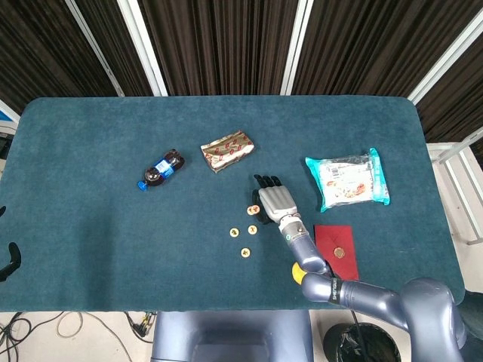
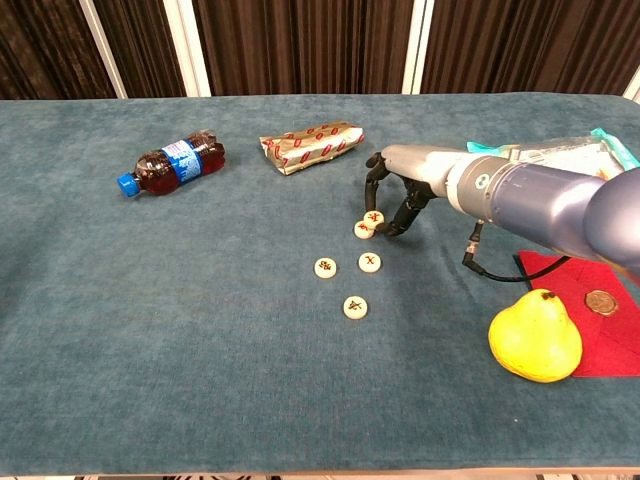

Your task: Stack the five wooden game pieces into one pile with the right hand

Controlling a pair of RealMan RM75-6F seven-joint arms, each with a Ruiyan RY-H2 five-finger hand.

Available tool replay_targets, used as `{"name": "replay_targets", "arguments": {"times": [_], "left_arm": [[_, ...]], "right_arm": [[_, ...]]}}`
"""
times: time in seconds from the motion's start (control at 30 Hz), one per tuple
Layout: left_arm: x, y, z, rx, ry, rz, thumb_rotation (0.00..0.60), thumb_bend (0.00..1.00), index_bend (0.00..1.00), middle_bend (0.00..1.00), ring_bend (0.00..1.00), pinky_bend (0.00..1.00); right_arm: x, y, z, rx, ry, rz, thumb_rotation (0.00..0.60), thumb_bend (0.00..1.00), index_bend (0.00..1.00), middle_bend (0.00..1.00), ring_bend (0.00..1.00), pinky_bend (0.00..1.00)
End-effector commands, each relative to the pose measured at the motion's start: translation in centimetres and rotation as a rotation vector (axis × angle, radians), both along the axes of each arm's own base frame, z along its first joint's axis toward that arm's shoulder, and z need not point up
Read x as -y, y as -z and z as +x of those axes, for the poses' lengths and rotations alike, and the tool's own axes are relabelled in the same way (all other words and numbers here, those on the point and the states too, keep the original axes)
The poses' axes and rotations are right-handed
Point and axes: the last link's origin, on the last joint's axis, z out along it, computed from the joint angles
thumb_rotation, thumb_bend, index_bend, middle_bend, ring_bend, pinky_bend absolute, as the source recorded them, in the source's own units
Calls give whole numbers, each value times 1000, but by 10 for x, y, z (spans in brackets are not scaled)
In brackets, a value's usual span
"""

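Right hand lowering a held game piece onto the first of the others

The right hand [image 2: 398, 196] pinches one wooden game piece [image 2: 375, 217] between its fingers [image 2: 372, 178], and that disc overlaps the upper-right edge of a second piece [image 2: 363, 230] lying flat on the table [image 2: 150, 330]; whether they touch I cannot tell. The target lies just below and left of the fingers. From that target, three more pieces sit toward the near table edge: one [image 2: 370, 262] directly nearer, one [image 2: 325, 267] nearer and left, one [image 2: 355, 306] nearest. Only the tip of the left hand [image 1: 6, 260] shows, well apart.
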Motion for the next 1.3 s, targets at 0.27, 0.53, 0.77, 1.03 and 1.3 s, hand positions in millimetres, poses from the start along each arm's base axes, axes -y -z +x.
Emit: {"name": "replay_targets", "arguments": {"times": [0.27, 0.53, 0.77, 1.03, 1.3], "left_arm": [[0, 0, 0, -1, 0, 1, 600, 589, 99, 0, 0, 0], [0, -2, 0, -5, 4, 9, 600, 589, 99, 0, 0, 0], [0, -2, 0, -7, 7, 9, 600, 589, 99, 0, 0, 0], [0, -2, 0, -7, 8, 8, 600, 589, 99, 0, 0, 0], [0, -3, 0, -7, 8, 8, 600, 589, 99, 0, 0, 0]], "right_arm": [[-1, 4, 5, 1, -9, 7, 600, 438, 516, 0, 0, 0], [0, 6, 8, 10, 4, 11, 600, 438, 515, 0, 0, 0], [0, 10, 10, -7, -4, 20, 600, 439, 506, 0, 0, 0], [1, 12, 10, -17, 2, 16, 600, 439, 488, 0, 0, 0], [5, 9, 9, -20, 7, 3, 600, 438, 482, 0, 0, 0]]}}
